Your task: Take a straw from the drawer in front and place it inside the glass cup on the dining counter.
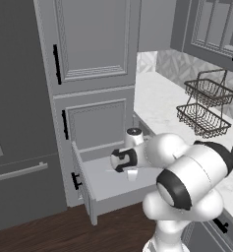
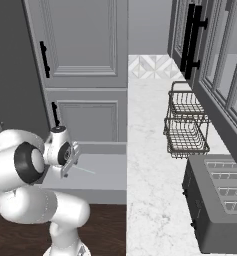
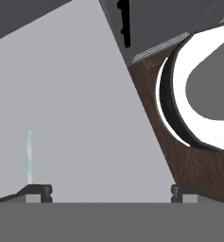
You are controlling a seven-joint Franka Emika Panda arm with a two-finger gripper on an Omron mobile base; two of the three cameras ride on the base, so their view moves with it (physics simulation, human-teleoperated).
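**Hand over the open drawer, straw at its left fingertip**

Grey kitchen cabinets stand in front of you, with dark wood floor below and a white marble counter (image 2: pixel 150 150) running off to the right. On that counter you see a two-tier wire basket (image 2: pixel 186 125) and, nearer the base, a grey toaster (image 2: pixel 220 205).

Your drawer (image 1: pixel 91 199) is pulled out under the tall cabinet doors, its pale grey inside exposed and its black bar handle on the front panel. The arm reaches over it, and the hand (image 1: pixel 131 173) hangs above the drawer's floor.

The straw (image 3: pixel 28 156) lies on the drawer's pale bottom. In the hand view it shows as a thin, faint greenish-white stick running away from the left fingertip (image 3: pixel 35 193); whether it touches that tip you cannot tell. In the right base view it appears as a pale line (image 2: pixel 83 170) just right of the hand (image 2: pixel 65 172).

Your hand's fingers are spread wide, one tip at each side of the hand view, with bare drawer floor between them and nothing pinched.
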